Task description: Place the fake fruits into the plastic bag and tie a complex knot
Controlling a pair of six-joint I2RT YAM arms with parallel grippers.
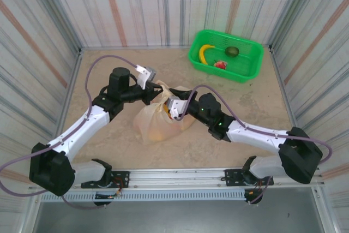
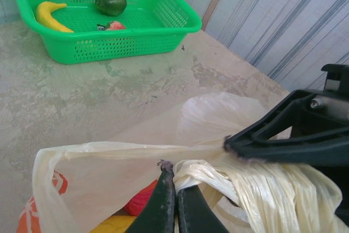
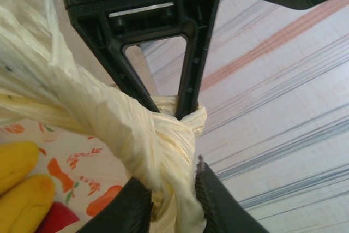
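Observation:
The pale-yellow plastic bag (image 1: 155, 124) lies mid-table, with yellow fake fruits (image 3: 22, 186) and a red one (image 2: 143, 200) inside. Its handles are twisted into a knot (image 3: 169, 135) at the top. My left gripper (image 2: 175, 175) reaches in from the left (image 1: 157, 95) and is shut on a handle right at the knot. My right gripper (image 3: 170, 173) comes from the right (image 1: 173, 106); its jaws stand apart, open, and a twisted handle end lies loosely between them. A banana (image 1: 205, 53), a green avocado (image 1: 232, 52) and a red strawberry (image 1: 220, 64) lie in the basket.
The green basket (image 1: 251, 66) stands at the back right, near the corrugated walls that close in the table on three sides. Bare tabletop (image 1: 109, 69) lies between the bag and the back wall. The right arm's cable loops near the bag.

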